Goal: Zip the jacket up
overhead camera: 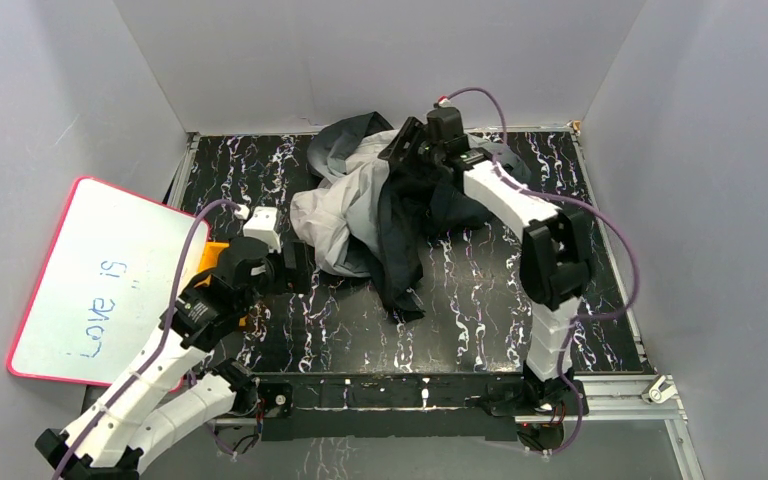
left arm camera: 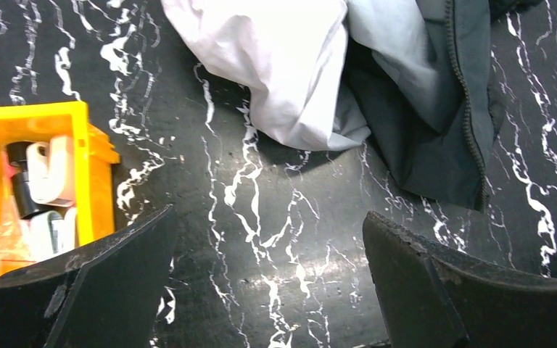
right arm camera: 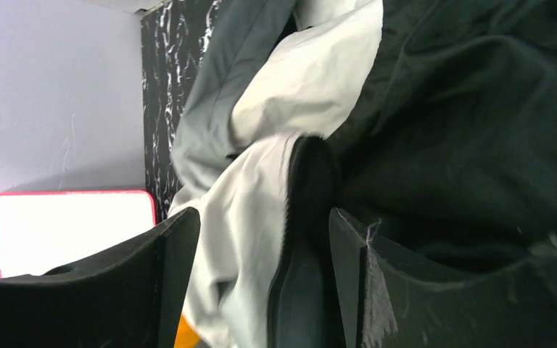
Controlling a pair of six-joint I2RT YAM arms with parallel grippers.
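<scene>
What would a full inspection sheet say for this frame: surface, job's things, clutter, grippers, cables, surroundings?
Surface: black white-veined table, bare toward the near edge.
Job's things: jacket crumpled in a heap at the far middle; zipper teeth show along one dark edge, which is not joined to another.
Clutter: orange bin holding small items, at the left; pink-rimmed whiteboard with handwriting, leaning at the far left.
Grippers: left gripper open over bare table, touching nothing; right gripper at the heap, fingers apart, a jacket fold between them, not visibly pinched.
Cables: purple cable looping along each arm; no snag seen.
Surroundings: plain pale walls on three sides.
</scene>
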